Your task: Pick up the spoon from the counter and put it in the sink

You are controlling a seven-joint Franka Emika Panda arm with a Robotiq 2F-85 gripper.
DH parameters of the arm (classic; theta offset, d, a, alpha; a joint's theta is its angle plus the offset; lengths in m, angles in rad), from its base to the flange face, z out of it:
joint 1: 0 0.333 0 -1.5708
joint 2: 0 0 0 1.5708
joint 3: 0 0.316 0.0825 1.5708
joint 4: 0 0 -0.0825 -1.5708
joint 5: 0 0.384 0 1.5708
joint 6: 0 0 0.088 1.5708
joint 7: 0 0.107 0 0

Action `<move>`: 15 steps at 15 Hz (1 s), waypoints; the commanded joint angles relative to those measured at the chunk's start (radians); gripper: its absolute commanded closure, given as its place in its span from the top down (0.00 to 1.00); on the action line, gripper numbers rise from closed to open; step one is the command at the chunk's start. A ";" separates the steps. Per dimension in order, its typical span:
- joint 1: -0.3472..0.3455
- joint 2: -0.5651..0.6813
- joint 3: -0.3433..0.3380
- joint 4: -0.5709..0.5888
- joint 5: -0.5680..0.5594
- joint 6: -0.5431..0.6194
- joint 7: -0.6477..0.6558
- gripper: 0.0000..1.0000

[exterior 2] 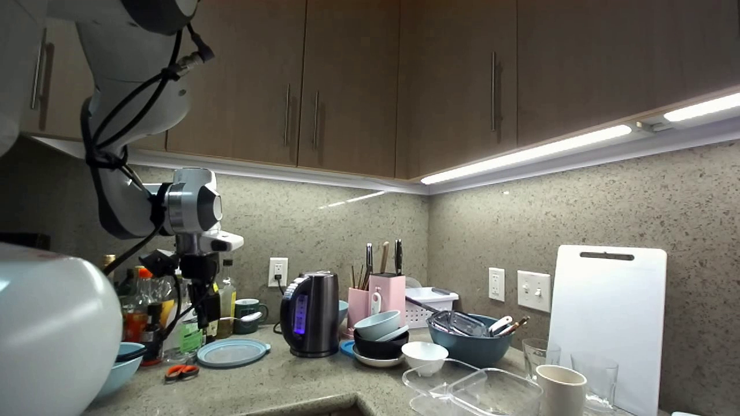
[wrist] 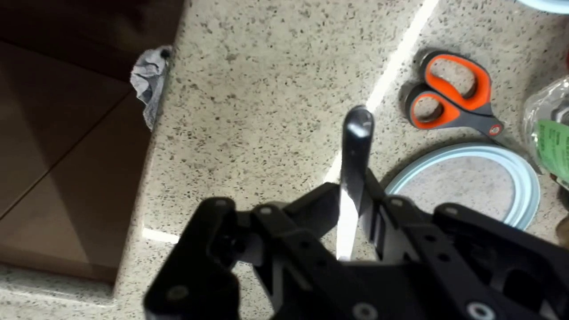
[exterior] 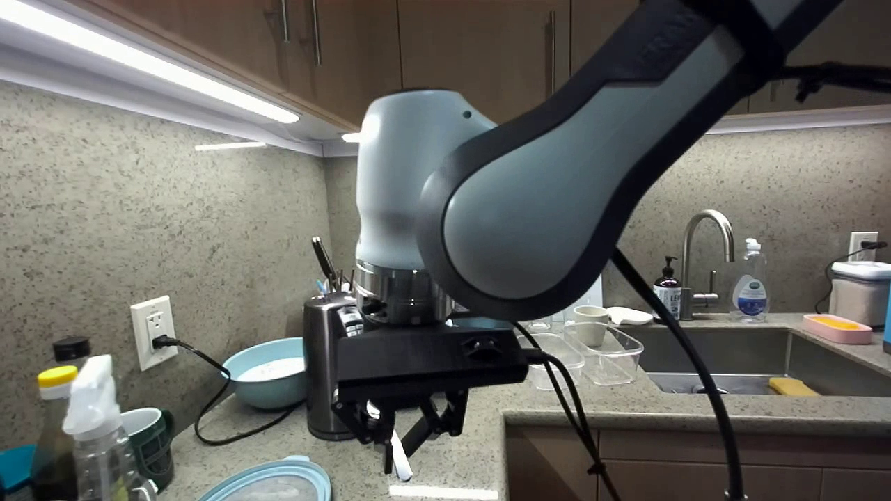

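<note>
My gripper (exterior: 397, 454) is shut on the spoon (exterior: 401, 460), held above the counter (exterior: 459, 445). In an exterior view the spoon's bowl (exterior 2: 252, 317) sticks out sideways from the fingertips (exterior 2: 209, 320), in front of a dark green mug. In the wrist view the shiny spoon handle (wrist: 357, 142) runs between the fingertips (wrist: 351, 195), over the speckled counter (wrist: 249, 111). The stainless sink (exterior: 738, 351) with its curved faucet (exterior: 724, 233) is at the right in an exterior view, well away from the gripper. The sink is out of the other views.
A blue-rimmed lid (wrist: 524, 195) and orange-handled scissors (wrist: 482, 91) lie below the gripper. A kettle (exterior 2: 317, 315) stands nearby. Clear containers (exterior: 612, 365) and a beige cup (exterior: 592, 327) stand beside the sink. A yellow sponge (exterior: 792, 387) lies in the sink.
</note>
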 commanded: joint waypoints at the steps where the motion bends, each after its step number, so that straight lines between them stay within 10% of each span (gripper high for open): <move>1: -0.086 -0.008 0.086 -0.007 -0.009 -0.001 0.009 0.16; 3: -0.084 -0.008 0.091 -0.009 -0.008 -0.001 0.018 0.04; 15: -0.474 -0.496 0.094 -0.385 -0.044 0.068 0.138 0.04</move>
